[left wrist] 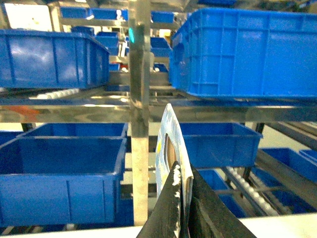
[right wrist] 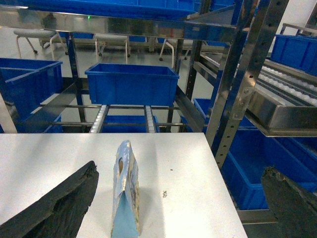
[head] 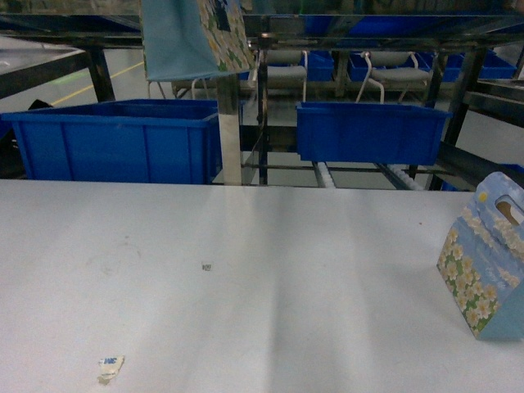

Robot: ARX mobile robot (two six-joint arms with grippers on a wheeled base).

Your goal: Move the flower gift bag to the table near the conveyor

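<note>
No legible writing anywhere on the white table or the steel racking behind it.

The two gift bags carry only a daisy print: one stands at the table's near right edge, the other hangs high at the far left. A torn scrap at the near left of the table and a small dark speck toward the middle may bear marks, but both are too small and blurred to read. The blue bins on the conveyor show plain, unlabeled sides.
</note>
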